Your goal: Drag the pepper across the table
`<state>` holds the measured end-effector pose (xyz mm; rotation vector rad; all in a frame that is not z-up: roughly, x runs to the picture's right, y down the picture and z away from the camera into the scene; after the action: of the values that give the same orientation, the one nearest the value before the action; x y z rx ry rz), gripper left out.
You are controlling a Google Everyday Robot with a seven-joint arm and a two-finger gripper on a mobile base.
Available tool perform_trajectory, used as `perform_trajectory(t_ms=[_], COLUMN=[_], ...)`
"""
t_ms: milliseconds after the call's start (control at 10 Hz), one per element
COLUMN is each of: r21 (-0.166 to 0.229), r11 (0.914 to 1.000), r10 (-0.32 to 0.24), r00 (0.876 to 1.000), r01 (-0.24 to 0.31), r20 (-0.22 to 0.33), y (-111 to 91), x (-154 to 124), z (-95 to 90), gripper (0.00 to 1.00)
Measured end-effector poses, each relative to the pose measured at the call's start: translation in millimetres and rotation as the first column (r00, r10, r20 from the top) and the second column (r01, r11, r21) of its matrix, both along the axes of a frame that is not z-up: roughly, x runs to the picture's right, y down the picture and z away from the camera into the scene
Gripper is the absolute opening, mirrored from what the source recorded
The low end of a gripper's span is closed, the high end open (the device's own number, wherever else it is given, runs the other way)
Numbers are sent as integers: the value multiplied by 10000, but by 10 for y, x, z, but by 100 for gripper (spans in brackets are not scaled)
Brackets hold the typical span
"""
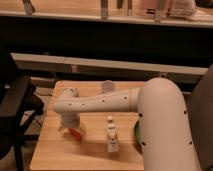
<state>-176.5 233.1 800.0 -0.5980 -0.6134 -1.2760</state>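
Pepper (75,133): small, slender, orange-red, tapering to a point, carrot-like in outline. Clearly shorter than the bottle (112,136). Lies flat on the table (55,155), well to the left of the bottle as seen in the camera view and level with its lower half. Only part of it shows; the rest is tucked under the claw. Surface detail too soft to make out.

Gripper (68,125): points straight down, left of the bottle, directly over the pepper's hidden end. Jaws spread wide, not closed on anything. Cannot tell if a fingertip touches the pepper.

Arm (100,101): white, dotted with small dark holes. It runs across behind the bottle and bends down to the claw.

Bottle: upright, white label, near the table's front edge.

Cup (107,86): pale, translucent, well behind the bottle at the table's far edge.

Green object (135,132): just right of the bottle, mostly hidden by the robot's white body.

Table: light wood planks, rounded corners.
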Motion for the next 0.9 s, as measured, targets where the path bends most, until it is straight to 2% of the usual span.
perform_trajectory(t_ms=[900], r21=[-78], r11=[9997], r10=[-211], r00=[9998], r01=[210], r20=[-68], y=[-52], x=[68], z=[70], gripper=[80])
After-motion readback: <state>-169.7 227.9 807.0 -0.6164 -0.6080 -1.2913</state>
